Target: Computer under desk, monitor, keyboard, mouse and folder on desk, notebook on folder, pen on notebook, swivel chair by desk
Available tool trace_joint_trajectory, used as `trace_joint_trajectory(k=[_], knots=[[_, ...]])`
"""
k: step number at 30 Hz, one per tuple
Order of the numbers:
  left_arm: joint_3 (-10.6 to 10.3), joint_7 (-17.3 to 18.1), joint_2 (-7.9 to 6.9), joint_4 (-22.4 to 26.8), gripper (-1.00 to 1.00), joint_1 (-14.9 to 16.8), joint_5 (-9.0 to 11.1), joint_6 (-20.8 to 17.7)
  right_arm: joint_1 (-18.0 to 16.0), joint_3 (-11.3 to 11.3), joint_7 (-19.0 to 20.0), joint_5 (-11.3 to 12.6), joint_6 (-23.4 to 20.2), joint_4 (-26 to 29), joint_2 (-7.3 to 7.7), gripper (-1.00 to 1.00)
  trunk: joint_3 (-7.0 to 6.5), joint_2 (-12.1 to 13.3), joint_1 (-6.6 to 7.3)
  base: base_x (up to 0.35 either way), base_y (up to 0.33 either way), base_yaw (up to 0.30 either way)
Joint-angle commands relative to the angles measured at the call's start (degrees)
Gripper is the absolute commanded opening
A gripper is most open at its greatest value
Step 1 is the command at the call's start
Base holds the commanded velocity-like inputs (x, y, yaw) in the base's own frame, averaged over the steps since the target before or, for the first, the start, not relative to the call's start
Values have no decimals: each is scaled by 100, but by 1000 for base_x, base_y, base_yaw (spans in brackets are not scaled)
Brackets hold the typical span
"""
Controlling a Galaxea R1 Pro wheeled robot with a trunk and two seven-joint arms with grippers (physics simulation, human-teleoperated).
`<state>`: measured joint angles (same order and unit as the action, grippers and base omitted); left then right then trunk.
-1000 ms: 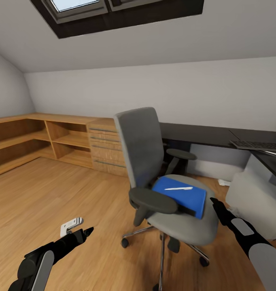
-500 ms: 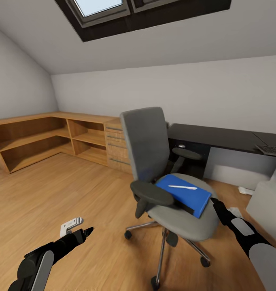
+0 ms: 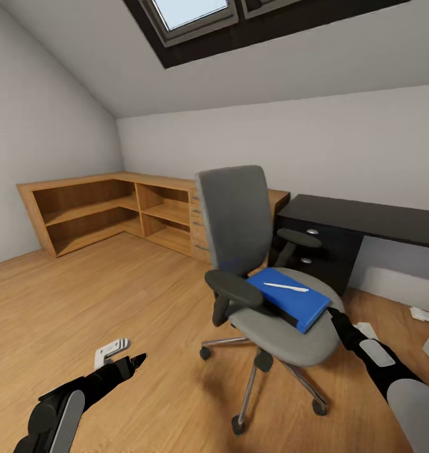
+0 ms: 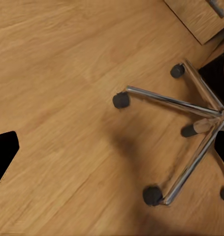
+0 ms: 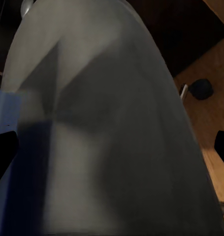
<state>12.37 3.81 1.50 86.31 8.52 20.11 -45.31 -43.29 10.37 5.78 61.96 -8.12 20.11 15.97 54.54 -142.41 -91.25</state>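
The right claw (image 3: 335, 314) reaches forward to the near rim of the swivel chair (image 3: 274, 314) seat, its tip just beside the closest corner of the folder (image 3: 290, 301); the right wrist view looks close across the grey seat cushion with a strip of blue at one side, and dark finger edges at the frame's two sides suggest the jaws stand parted and hold nothing, though I cannot tell for certain. The left claw (image 3: 134, 361) hangs low over the wooden floor (image 3: 114, 302), well apart from the chair on its left side, with no object in it; whether its jaws are parted I cannot tell. The right arm is plainly the nearer one. The folder lies flat on the seat, ahead of and slightly left of the right claw, its long axis running diagonally from the near right corner back toward the backrest, and the pen (image 3: 286, 287) rests on top along that same diagonal. A dark slab shows under the folder's near edge. The black armrest (image 3: 239, 290) on the chair's left flank borders the folder and would crowd any approach from that side. The bench (image 3: 365, 217) stands behind and right of the chair, its knobbed drawers (image 3: 315, 248) facing out, with wooden shelving (image 3: 114, 211) further left.
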Motion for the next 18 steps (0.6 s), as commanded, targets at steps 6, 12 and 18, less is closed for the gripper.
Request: trace_joint_trajectory(k=[6,12,18], knots=[[11,41,15,0,100,9,-17,-31,-4,18,46,97,-38,18,-6,100,7,-2,2,0,0,277],[3,41,10,0,100,9,-24,-31,-4,11,53,82,-23,29,-6,100,12,-2,2,0,0,68],[2,34,13,0,100,6,-32,-31,-4,-4,165,62,70,57,-15,100,12,-2,2,-2,0,2]])
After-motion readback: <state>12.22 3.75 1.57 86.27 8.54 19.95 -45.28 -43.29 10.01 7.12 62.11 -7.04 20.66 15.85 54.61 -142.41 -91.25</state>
